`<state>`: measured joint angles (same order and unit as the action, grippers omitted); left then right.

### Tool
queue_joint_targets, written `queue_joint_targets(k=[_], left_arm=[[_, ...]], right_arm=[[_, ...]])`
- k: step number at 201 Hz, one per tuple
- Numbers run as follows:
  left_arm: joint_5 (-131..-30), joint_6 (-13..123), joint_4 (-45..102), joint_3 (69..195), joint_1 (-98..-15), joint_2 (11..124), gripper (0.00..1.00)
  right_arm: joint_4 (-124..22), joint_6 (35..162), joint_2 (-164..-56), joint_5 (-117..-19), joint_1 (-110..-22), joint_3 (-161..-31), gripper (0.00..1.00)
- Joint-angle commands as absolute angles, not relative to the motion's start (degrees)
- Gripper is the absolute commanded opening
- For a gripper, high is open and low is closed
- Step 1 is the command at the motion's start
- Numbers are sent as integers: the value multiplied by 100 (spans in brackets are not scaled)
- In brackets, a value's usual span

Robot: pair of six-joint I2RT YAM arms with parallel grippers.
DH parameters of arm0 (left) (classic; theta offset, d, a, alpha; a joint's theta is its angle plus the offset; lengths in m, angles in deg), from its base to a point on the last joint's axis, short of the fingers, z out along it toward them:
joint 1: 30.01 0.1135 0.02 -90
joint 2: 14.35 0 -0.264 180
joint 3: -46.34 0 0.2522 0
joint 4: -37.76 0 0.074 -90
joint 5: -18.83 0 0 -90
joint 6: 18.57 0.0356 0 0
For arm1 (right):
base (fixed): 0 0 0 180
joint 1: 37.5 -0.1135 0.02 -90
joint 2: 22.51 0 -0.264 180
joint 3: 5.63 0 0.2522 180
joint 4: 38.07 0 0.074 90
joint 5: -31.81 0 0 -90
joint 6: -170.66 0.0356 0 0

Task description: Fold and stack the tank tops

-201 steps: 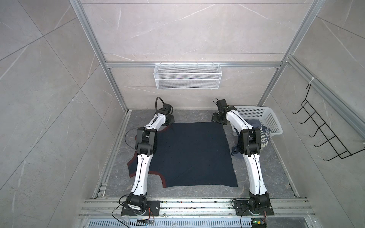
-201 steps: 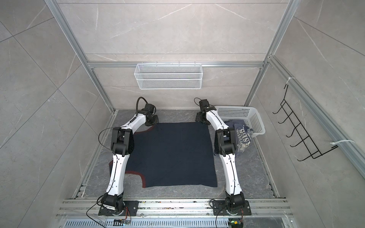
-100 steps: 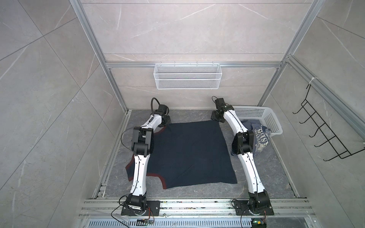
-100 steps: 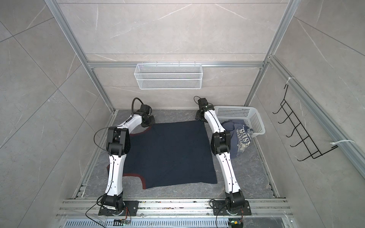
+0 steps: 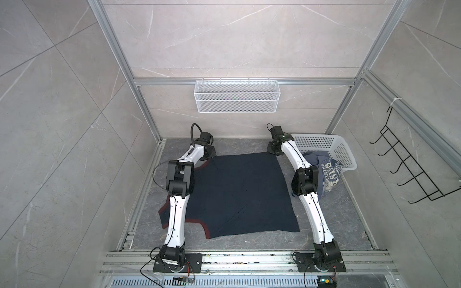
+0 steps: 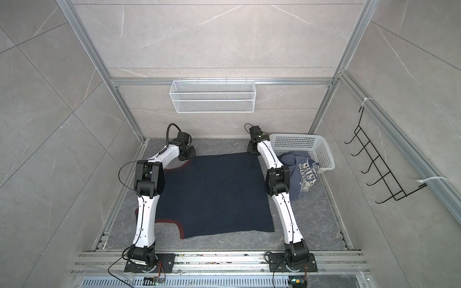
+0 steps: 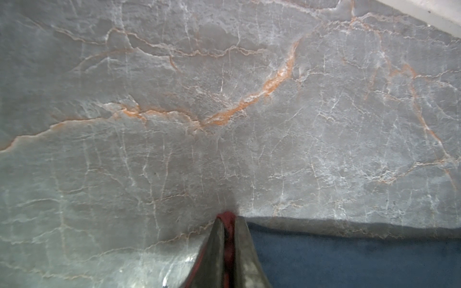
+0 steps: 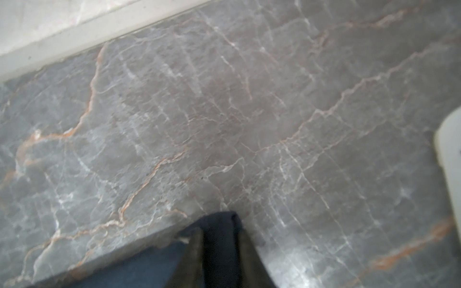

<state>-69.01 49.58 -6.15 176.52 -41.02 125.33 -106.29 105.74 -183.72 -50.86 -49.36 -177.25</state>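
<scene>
lettering (image 6: 306, 172) on slate-blue tank top (image 6: 292, 159), not legible

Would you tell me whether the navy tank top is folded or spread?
Spread: the navy tank top lies flat, hem and armhole outlines visible.

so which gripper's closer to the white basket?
Right. The right gripper is closing on the navy tank top at its far corner beside the white basket; the left gripper grips the opposite far corner.

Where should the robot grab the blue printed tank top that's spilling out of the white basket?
I'd pinch the free end of the blue tank top, lying on the table, coming down from the near side. That end lies outside the basket, clear of its walls; the rest is bunched inside.
</scene>
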Motion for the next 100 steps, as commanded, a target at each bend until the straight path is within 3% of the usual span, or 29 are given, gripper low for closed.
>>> queue_joint_targets(k=[1,61,100], left_arm=[[-7080,4982,-669,17687,-4039,12287,3],[-7198,4802,-151,17320,-4029,11763,0],[-7414,4723,559,16615,-4023,11152,0]], right_arm=[[-10739,10458,-18505,-4984,-4947,-17890,14],[-10739,10150,-17798,-4906,-4947,-17515,0],[-9761,10070,-16676,-5128,-4947,-15799,0]])
